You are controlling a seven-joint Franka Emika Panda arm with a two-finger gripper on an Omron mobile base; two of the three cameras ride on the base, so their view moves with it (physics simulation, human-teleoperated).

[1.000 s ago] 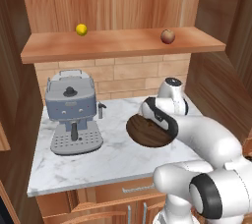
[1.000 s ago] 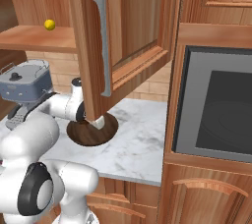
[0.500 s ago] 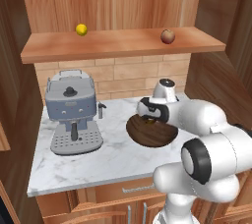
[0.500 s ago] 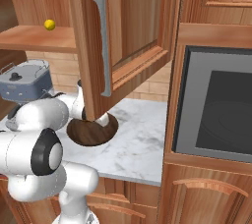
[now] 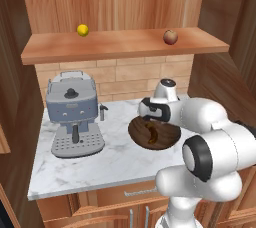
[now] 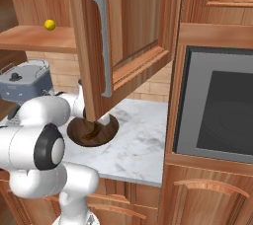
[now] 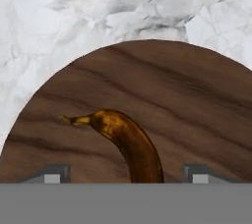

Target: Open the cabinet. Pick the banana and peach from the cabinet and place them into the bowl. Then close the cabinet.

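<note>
The cabinet's right door [image 6: 133,31] stands open, and its shelf [image 5: 125,44] carries the peach [image 5: 170,37] at the right. The brown wooden bowl [image 5: 172,134] sits on the marble counter. A brown, curved banana [image 7: 130,139] lies inside the bowl [image 7: 197,95]; from the left base view the banana [image 5: 150,133] is a dark streak. My gripper [image 7: 124,174] hangs just above the bowl, its fingertips [image 7: 51,174] wide apart on either side of the banana without touching it. The gripper [image 5: 150,121] points down from the hand, open.
A small round yellow fruit [image 5: 83,30] rests on the shelf's left part. A grey coffee machine [image 5: 72,114] stands left of the bowl. The open door's bar handle [image 6: 104,46] hangs over the bowl [image 6: 106,128]. A built-in oven [image 6: 217,105] is at the right.
The jaws have spread wide, and the banana now lies loose in the bowl. The arm's elbow has swung upward while the hand stayed over the bowl.
</note>
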